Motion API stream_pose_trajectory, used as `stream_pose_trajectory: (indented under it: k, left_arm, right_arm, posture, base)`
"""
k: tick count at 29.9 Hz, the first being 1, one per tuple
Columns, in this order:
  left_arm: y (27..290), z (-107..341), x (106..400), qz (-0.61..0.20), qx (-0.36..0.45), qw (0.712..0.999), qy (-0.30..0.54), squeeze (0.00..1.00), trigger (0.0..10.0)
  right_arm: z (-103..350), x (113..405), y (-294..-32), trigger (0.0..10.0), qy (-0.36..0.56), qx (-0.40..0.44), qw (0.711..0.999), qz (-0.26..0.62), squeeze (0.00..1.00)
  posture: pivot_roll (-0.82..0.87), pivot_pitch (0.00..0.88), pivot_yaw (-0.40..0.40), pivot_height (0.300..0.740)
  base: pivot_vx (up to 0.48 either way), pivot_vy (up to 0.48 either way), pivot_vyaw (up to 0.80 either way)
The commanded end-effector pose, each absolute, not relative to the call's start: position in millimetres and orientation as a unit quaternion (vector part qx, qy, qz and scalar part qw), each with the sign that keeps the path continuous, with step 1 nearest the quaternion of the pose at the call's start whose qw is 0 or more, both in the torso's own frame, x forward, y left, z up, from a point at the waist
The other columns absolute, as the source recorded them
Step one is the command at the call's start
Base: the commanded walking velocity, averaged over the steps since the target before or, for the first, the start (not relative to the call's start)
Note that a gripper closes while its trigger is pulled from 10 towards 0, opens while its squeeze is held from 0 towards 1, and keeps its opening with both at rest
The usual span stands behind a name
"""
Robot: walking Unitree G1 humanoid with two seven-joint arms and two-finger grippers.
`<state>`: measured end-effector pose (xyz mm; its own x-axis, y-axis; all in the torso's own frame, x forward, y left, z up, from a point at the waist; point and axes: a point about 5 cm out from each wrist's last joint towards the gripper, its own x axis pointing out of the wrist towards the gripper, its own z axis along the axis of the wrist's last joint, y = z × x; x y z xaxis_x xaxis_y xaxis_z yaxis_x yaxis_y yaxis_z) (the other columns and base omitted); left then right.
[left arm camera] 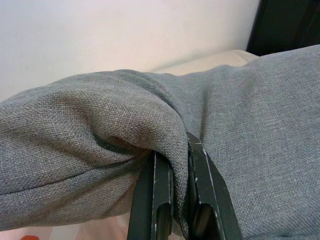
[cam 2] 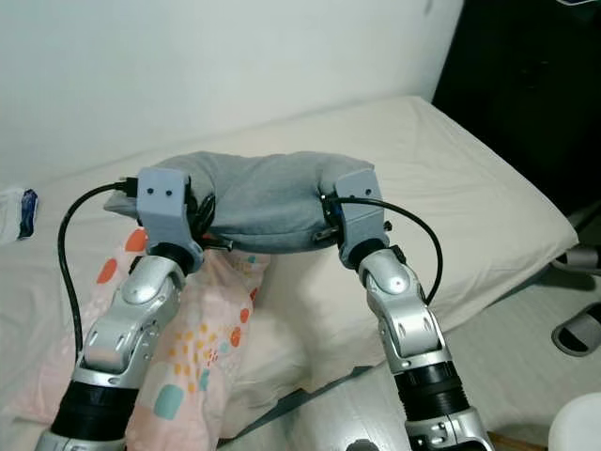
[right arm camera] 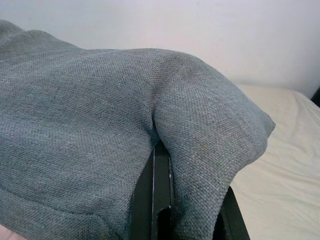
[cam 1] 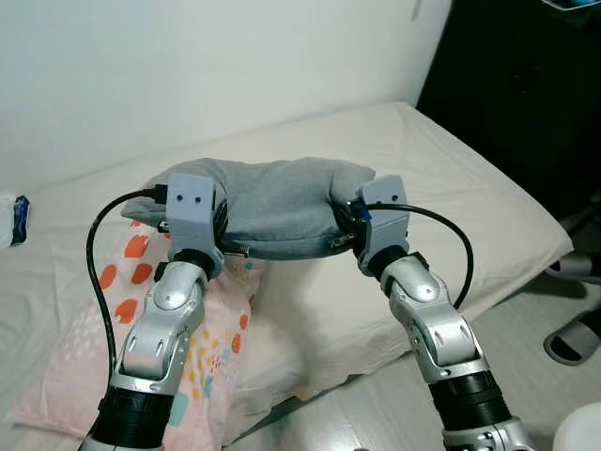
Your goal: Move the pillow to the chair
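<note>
Here you had the grey pillow (cam 1: 277, 202) held up between both arms, clear of the bed (cam 1: 451, 178) and sagging slightly in the middle; that two-sided hold looked chosen because a soft, wide thing would fold and slip from a single grip. Your left gripper (left arm camera: 179, 200) had its black fingers (left arm camera: 156, 200) pinching a fold of fabric at the pillow's left end; the right gripper (right arm camera: 187, 200) likewise had a gathered ridge of cloth pinched between its fingers (right arm camera: 159, 200) at the right end. Both pinches took only cloth, not the filling, so I judged the hold fair for carrying but liable to creep if you swung it. Below the pillow lay a pink patterned cushion (cam 1: 141, 329) on the cream sheet, near the bed's edge; the bed stood against a plain white wall (cam 1: 188, 66). To your right the room turned dark, and grey chair legs (cam 1: 577, 282) showed beside the mattress; the chair you wanted was probably that way, so a turn rightward seemed next.
</note>
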<state>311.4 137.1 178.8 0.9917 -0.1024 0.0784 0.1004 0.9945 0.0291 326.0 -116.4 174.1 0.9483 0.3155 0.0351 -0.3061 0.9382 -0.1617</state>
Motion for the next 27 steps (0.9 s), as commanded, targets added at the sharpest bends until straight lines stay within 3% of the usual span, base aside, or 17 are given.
stream_pose_trajectory:
  k: [1, 27]
  left_arm:
    - [148.4, 179.4, 310.6, -0.026, 0.020, 0.998, -0.050, 0.00, 10.0]
    - [146.8, 180.1, 310.9, -0.023, 0.018, 0.998, -0.053, 0.00, 10.0]
  right_arm:
    - [179.6, 327.4, -126.7, 10.0, -0.043, -0.086, 0.986, 0.134, 0.00]
    - [174.2, 326.8, -129.6, 10.0, -0.041, -0.080, 0.989, 0.117, 0.00]
  posture:
    - [0.02, 0.115, -0.009, 0.689]
    - [0.02, 0.110, -0.009, 0.689]
  base:
    - [0.000, 0.000, 0.00]
    - [0.000, 0.000, 0.00]
